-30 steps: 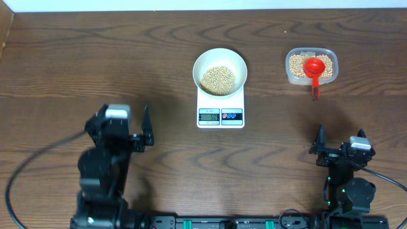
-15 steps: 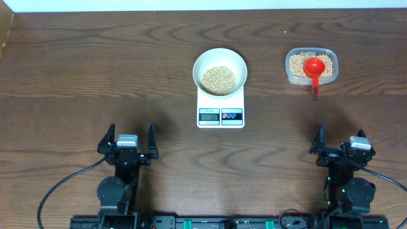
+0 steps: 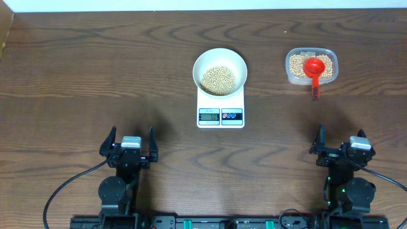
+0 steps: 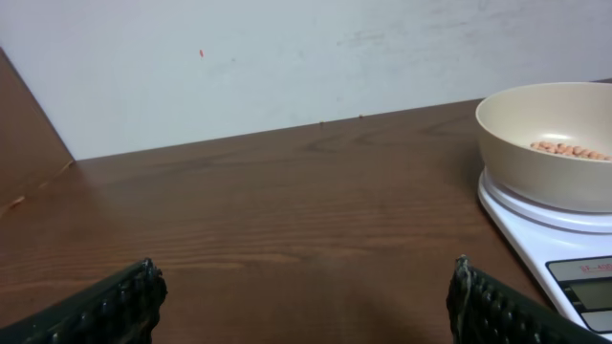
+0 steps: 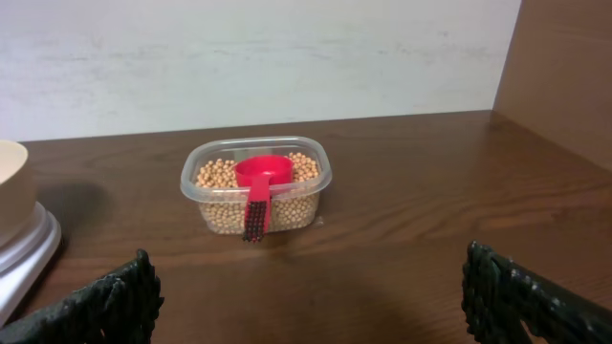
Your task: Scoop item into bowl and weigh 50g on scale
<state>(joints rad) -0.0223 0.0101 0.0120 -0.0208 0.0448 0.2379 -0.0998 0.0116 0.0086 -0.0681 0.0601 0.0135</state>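
Tan beans lie in a shallow heap at the bottom of the cream-white bowl. The bowl sits on the far part of the white scale, at the middle of the dark wooden table. The scale's display and its two round buttons face the near edge. The digits are lit but too small to read. In the left wrist view the bowl's rim reaches out past the scale's platform, and only a thin strip of beans shows over it.

To the right, well apart from the scale, stands a clear plastic tub filled with more of the same beans. A red scoop rests in it, cup on the beans, with its ribbed handle hanging over the near rim toward the near edge.

Both arms sit at the near edge. The left gripper is near and to the left of the scale, pointing toward the far side, its fingers spread wide with only bare wood between them. The right gripper is in line with the tub but well apart from it, and its fingers are likewise spread wide over bare wood. In each wrist view the black ribbed fingertips show only at the lower corners. A pale wall rises behind the far edge.
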